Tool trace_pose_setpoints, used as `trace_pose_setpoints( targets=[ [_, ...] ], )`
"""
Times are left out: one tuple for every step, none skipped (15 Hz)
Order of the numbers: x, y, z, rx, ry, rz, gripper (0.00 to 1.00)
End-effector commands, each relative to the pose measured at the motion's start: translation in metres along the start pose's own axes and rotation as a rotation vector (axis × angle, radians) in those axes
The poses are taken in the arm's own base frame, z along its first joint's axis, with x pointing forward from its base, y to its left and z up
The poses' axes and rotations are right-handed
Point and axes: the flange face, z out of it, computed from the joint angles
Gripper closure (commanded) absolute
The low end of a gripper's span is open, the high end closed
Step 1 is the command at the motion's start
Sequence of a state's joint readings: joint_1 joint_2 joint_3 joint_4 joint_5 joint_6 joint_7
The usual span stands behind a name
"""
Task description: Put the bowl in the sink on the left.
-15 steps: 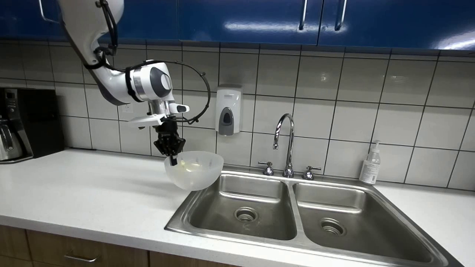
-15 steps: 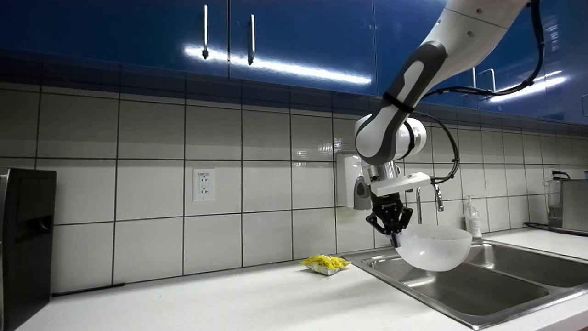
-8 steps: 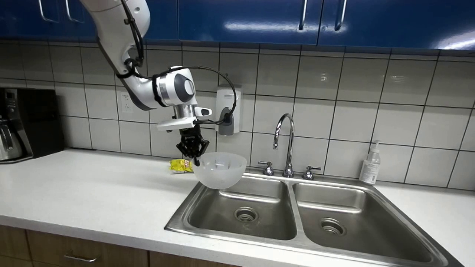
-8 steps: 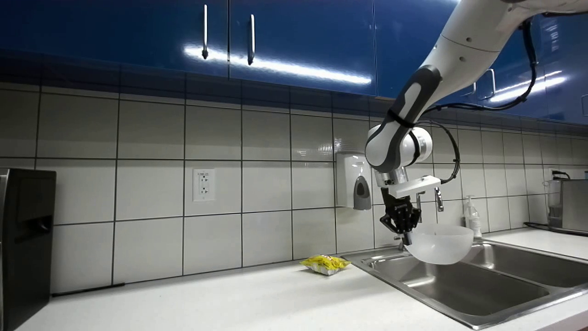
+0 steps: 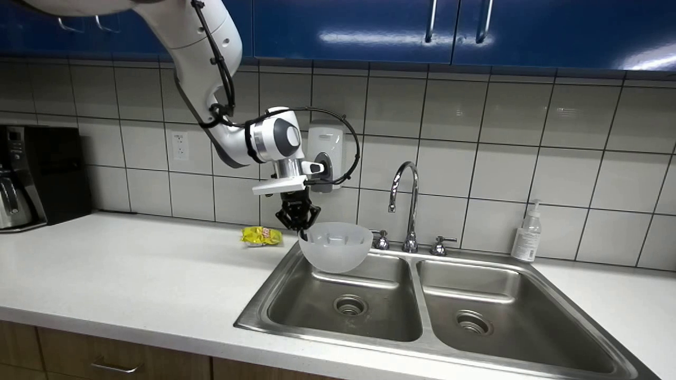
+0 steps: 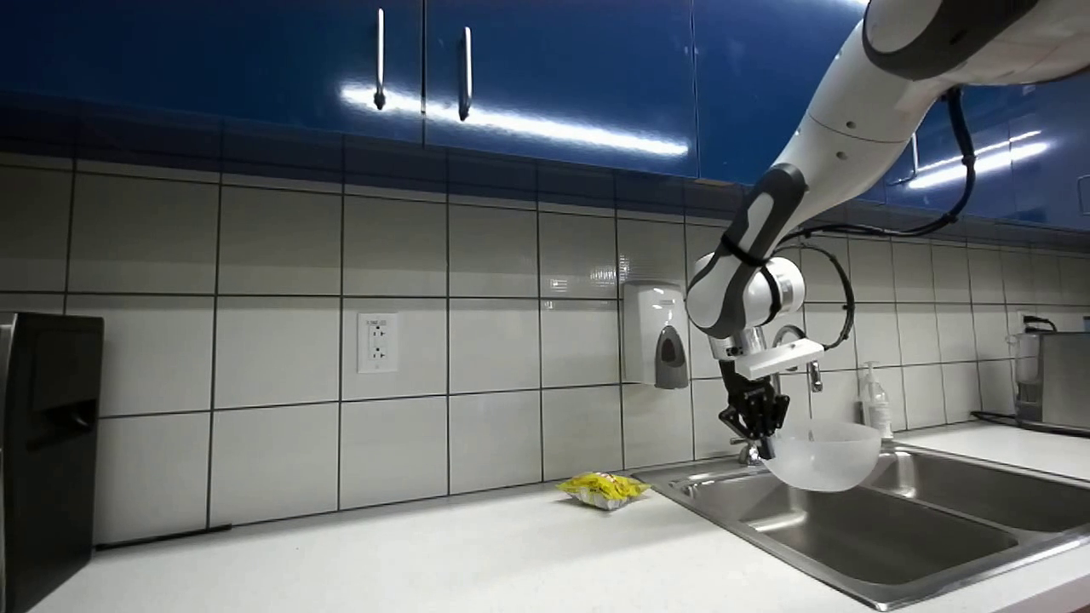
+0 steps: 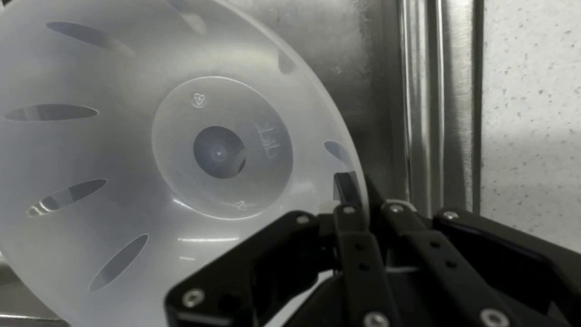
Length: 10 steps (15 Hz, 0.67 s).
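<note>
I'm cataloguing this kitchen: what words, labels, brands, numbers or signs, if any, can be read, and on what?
No text reads clearly.
Bowl: faint marks in its base, illegible.
Pump bottle: label print too small.
Yellow packet: print too blurred.
Wall dispenser: faint mark, too small.
Outlet: tiny print, too small.
Coffee maker: any panel print unreadable.

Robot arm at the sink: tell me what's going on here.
A robot arm holds a whitish translucent bowl, its fingers pinching it at the edge. The bowl hangs above the sink basin nearer the yellow packet, not yet set down in it. The packet lies on the counter.
</note>
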<state>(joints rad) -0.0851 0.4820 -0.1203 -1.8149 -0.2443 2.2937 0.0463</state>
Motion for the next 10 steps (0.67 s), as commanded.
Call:
trace_pose_setpoints(
  targets=[
    [0.017, 0.016, 0.009, 0.002, -0.015, 0.004, 0.99],
    [0.020, 0.019, 0.014, 0.002, -0.017, 0.005, 0.99],
    [0.022, 0.021, 0.018, 0.001, -0.017, 0.009, 0.99],
    [0.023, 0.023, 0.022, 0.002, -0.020, 0.012, 0.99],
    [0.025, 0.025, 0.027, 0.003, -0.027, 0.018, 0.99],
    [0.026, 0.026, 0.031, 0.006, -0.032, 0.023, 0.99],
    [0.027, 0.028, 0.035, 0.007, -0.038, 0.028, 0.99],
    [0.029, 0.030, 0.040, 0.009, -0.044, 0.032, 0.99],
    [0.030, 0.031, 0.043, 0.013, -0.048, 0.032, 0.99],
    [0.031, 0.031, 0.048, 0.014, -0.051, 0.034, 0.99]
  ],
)
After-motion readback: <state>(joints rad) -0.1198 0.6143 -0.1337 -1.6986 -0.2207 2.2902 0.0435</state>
